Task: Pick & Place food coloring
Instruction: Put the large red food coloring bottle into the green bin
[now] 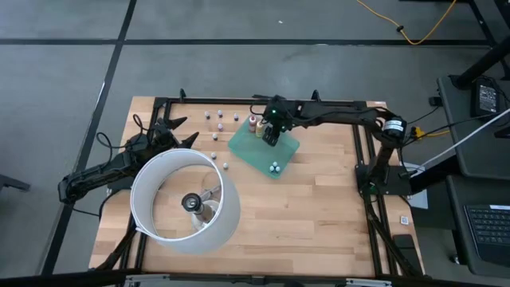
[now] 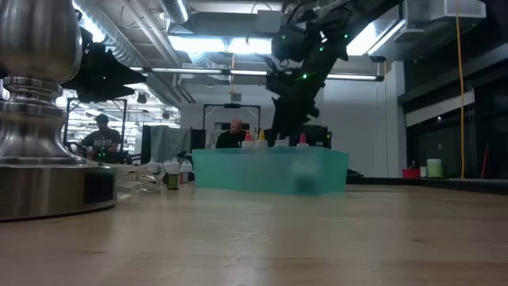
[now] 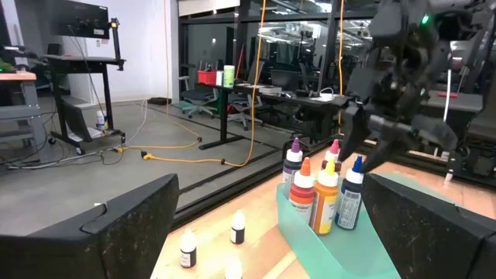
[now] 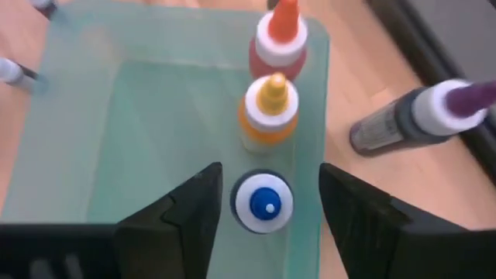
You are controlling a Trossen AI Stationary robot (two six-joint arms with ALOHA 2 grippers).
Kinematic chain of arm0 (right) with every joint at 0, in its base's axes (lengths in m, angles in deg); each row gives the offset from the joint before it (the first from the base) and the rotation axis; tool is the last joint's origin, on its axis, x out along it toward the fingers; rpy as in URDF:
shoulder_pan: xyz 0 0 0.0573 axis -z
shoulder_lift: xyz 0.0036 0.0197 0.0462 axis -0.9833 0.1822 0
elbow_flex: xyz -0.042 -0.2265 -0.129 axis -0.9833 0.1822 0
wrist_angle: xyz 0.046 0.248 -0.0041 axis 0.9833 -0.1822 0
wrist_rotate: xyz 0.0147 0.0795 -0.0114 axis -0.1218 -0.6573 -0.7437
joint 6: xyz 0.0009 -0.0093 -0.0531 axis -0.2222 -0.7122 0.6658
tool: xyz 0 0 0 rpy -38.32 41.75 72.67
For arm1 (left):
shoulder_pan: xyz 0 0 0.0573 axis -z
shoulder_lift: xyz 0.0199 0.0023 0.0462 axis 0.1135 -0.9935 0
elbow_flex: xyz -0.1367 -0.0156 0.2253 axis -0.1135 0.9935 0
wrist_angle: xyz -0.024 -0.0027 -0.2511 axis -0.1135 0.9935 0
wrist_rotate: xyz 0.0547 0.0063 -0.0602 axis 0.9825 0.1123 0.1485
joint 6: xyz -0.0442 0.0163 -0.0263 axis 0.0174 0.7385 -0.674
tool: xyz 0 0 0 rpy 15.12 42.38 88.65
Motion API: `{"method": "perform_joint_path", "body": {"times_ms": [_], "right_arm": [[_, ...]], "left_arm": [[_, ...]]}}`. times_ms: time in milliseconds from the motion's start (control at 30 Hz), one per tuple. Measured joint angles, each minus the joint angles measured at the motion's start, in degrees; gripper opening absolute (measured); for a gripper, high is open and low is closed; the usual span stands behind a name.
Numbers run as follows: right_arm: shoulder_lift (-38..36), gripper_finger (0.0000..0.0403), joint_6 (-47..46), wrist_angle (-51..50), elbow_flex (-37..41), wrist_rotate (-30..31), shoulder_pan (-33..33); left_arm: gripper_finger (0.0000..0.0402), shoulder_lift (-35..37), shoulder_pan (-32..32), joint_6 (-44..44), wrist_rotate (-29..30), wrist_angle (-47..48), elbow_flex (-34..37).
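Observation:
Three upright food coloring bottles stand in a row on their bases inside the green tray: red-capped, yellow-capped and blue-capped. A dark purple-capped bottle stands on the wood just outside the tray. My right gripper hangs open above the tray's far end, one finger on each side of the blue cap with a gap on both sides. Several small bottles are scattered on the table. My left gripper waits open to the tray's left.
A big white ring lamp on a metal base fills the table's near-left part. Three tiny bottles lie at the tray's near end. A black frame runs along the table's far edge. People sit in the room behind.

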Motion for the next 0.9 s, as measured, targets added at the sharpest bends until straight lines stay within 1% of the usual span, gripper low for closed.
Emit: {"method": "perform_joint_path", "body": {"times_ms": [300, 500, 600, 700, 900], "right_arm": [[-6.1, 0.0259, -0.6, -2.3, 0.0, 0.0, 2.2], [-7.8, 0.0287, -7.3, -4.2, 0.0, 0.2, 3.8], [-7.8, 0.0291, -10.7, -4.2, 0.0, 2.3, 4.3], [-7.8, 0.0291, -10.3, -4.4, 0.0, 4.2, 5.0], [-7.8, 0.0291, -7.4, -4.9, 0.0, 4.7, 7.0]], "left_arm": [[0.0400, 0.0, 0.0, 0.0, 0.0, 0.0, 0.0], [0.0400, 0.0, 0.0, 0.0, 0.0, 0.0, 0.0], [0.0400, 0.0, 0.0, 0.0, 0.0, 0.0, 0.0], [0.0400, 0.0, 0.0, 0.0, 0.0, 0.0, 0.0], [0.0400, 0.0, 0.0, 0.0, 0.0, 0.0, 0.0]]}}
